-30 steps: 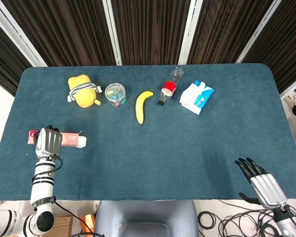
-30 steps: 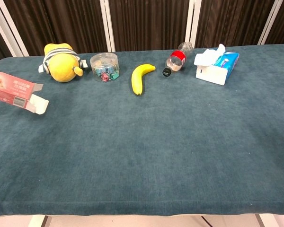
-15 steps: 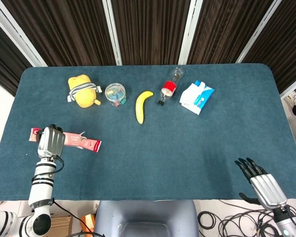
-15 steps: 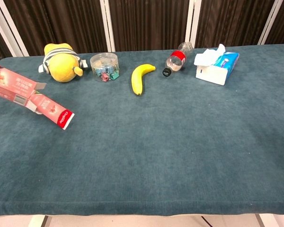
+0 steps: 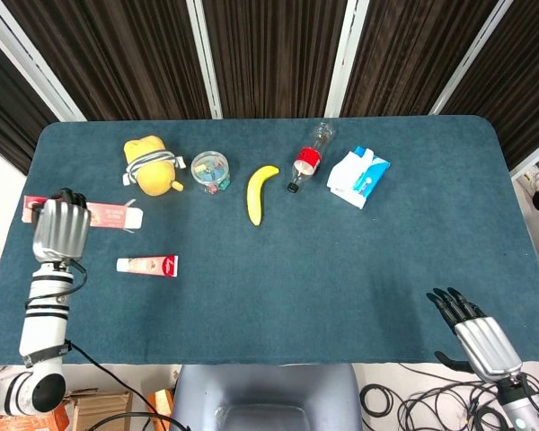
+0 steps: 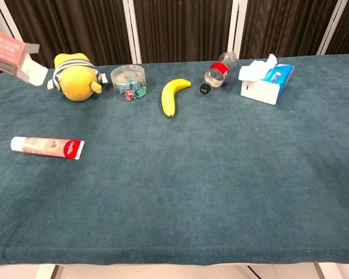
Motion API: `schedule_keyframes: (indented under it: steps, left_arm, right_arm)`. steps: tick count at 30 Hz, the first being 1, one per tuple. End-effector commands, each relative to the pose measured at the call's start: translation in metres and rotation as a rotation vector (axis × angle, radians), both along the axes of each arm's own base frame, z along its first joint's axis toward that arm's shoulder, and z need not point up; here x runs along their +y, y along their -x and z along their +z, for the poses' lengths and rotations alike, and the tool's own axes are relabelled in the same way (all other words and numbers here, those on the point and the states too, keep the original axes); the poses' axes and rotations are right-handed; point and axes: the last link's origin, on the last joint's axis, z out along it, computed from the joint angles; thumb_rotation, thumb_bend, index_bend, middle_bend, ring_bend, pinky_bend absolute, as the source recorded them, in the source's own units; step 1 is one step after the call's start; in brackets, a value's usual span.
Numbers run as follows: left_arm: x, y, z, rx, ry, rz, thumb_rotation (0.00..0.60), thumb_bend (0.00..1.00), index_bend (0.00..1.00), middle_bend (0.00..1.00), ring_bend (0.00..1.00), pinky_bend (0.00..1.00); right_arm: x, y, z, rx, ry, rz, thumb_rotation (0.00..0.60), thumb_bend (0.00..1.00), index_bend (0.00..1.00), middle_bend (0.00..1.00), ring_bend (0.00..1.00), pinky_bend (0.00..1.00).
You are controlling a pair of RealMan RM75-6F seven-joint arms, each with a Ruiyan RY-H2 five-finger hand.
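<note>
1. Head view: left hand (image 5: 61, 230) grips the pink carton (image 5: 108, 215), lifted clear of the table (image 5: 341, 269).
2. Toothpaste tube (image 5: 147, 265) lies flat on the cloth, just right of that hand and nearer the robot.
3. Right hand (image 5: 474, 329), fingers spread, holds nothing.

Toothpaste tube (image 6: 47, 146) lies below raised carton (image 6: 13, 49).

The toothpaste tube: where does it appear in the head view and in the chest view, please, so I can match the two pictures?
Head view: the toothpaste tube lies flat at the left of the table, below the carton that the left hand holds.
Chest view: the tube lies at the left, nearer the camera than the yellow plush toy.
Shared landmark: the banana, right of the tube in both.
</note>
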Motion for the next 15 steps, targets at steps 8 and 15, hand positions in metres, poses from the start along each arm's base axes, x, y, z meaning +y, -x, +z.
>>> schedule_keyframes:
  steps: [8,15]
  left_arm:
    - [-0.041,0.025,-0.037,-0.53,0.254,0.088,0.6,0.45,0.5,0.57,0.93,1.0]
    - [-0.058,0.049,-0.096,-0.592,0.403,0.154,0.6,0.45,0.49,0.55,0.93,1.0]
  right_arm:
    - [-0.001,0.0,-0.003,0.013,-0.011,-0.006,0.6,0.13,0.06,0.05,0.0,0.24]
    - [-0.001,0.001,-0.004,0.018,-0.018,-0.008,0.6,0.13,0.06,0.05,0.0,0.24]
